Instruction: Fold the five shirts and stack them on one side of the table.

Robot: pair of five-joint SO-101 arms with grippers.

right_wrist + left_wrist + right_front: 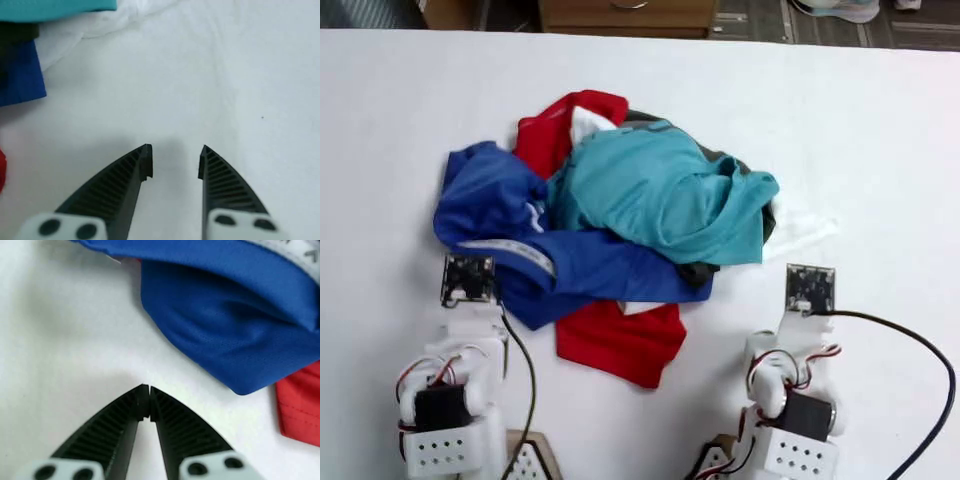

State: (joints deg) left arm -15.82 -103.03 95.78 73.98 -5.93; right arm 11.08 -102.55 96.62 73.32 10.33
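Nothing folded yet. All five shirts in one tangled pile (610, 230) mid-counter (880, 130).

Risks from here:
- Pinching two layers at once. Blue shirt (510, 220) draped over red shirt (620, 340) on the pile's arm-facing edge, so a deep bite there likely lifts both.
- Dragging the whole pile instead of freeing one garment. Teal shirt (660, 195) on top, wrapped around the dark shirt (695, 272); too tangled to pull clean with one arm.
- Closing on bare counter and missing cloth, given thin edges lying flat.
- Snagging a wrist cable in loose fabric when reaching over the pile.

Pile layout: teal on top, blue along the edge nearest the left arm, red sticking out from under at the far side and the arm side, white shirt (800, 228) spilling from the edge nearest the right arm. Dark one mostly buried; probably black, hard to call.

Left claw (145, 390): tips pressed together, holding nothing. Parked over bare counter just short of the pile's blue edge, not touching it, with a red corner off to one side.

Right claw (175, 160): partly spread, a clear gap between tips, holding nothing. Also over bare counter, near the pile's white fringe but apart from it.

Best first target by the look of it: teal, being uppermost.
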